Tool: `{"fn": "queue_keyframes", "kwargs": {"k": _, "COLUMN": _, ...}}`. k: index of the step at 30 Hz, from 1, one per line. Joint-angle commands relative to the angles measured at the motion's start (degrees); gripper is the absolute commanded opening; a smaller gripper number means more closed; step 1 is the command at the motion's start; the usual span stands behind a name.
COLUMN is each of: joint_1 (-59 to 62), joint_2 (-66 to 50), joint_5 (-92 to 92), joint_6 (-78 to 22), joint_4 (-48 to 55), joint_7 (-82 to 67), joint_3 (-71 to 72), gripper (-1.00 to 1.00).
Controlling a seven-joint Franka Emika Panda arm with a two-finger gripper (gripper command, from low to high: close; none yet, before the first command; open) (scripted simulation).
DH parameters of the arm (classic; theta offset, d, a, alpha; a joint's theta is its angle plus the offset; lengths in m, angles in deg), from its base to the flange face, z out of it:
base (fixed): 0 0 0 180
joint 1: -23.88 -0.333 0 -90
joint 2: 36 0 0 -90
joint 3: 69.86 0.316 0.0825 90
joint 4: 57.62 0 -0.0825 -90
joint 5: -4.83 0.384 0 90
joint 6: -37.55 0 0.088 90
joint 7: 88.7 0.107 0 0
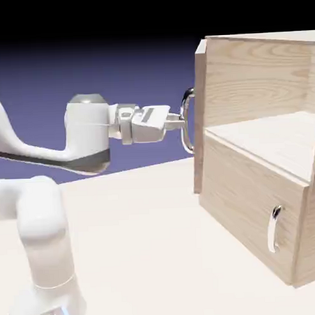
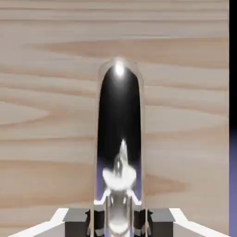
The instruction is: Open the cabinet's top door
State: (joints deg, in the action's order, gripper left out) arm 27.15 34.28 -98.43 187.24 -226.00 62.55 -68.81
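Note:
The light-oak cabinet [image 1: 256,73] stands at the right. Its top door [image 1: 201,120] is swung out and shows edge-on, so the upper compartment and its shelf are exposed. My gripper [image 1: 178,123] reaches in level from the left and is shut on the door's curved silver bar handle [image 1: 187,120]. In the hand view the door's wood [image 2: 46,115] fills the picture. The shiny handle [image 2: 119,139] runs up the middle, and my gripper [image 2: 118,221] clamps it between the grey fingertips [image 2: 77,217].
The lower panel [image 1: 251,208] is closed, with its short silver handle [image 1: 273,229] on the front. The pale table [image 1: 137,237] spreads before the cabinet. The arm's white base [image 1: 42,253] stands at the lower left.

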Motion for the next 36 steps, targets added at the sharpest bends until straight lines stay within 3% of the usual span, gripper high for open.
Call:
{"fn": "queue_keyframes", "kwargs": {"k": 1, "joint_1": -0.1, "joint_2": 1.2, "joint_5": 2.7, "joint_6": -0.9, "joint_4": -0.7, "joint_7": -1.5, "joint_3": 1.2, "gripper": -1.00}}
{"fn": "queue_keyframes", "kwargs": {"k": 11, "joint_1": -7.1, "joint_2": 11.0, "joint_5": 27.6, "joint_6": -15.6, "joint_4": -4.7, "joint_7": -13.4, "joint_3": 15.4, "gripper": -1.00}}
{"fn": "queue_keyframes", "kwargs": {"k": 19, "joint_1": -13.3, "joint_2": 11.3, "joint_5": 45.9, "joint_6": -32.7, "joint_4": -1.2, "joint_7": -16.6, "joint_3": 31.8, "gripper": -1.00}}
{"fn": "queue_keyframes", "kwargs": {"k": 26, "joint_1": -11.6, "joint_2": 6.3, "joint_5": 59.0, "joint_6": -47.8, "joint_4": 8.1, "joint_7": -16.4, "joint_3": 46.4, "gripper": -1.00}}
{"fn": "queue_keyframes", "kwargs": {"k": 36, "joint_1": 2.7, "joint_2": 0.0, "joint_5": 71.3, "joint_6": -67.4, "joint_4": 28.7, "joint_7": -16.7, "joint_3": 63.3, "gripper": -1.00}}
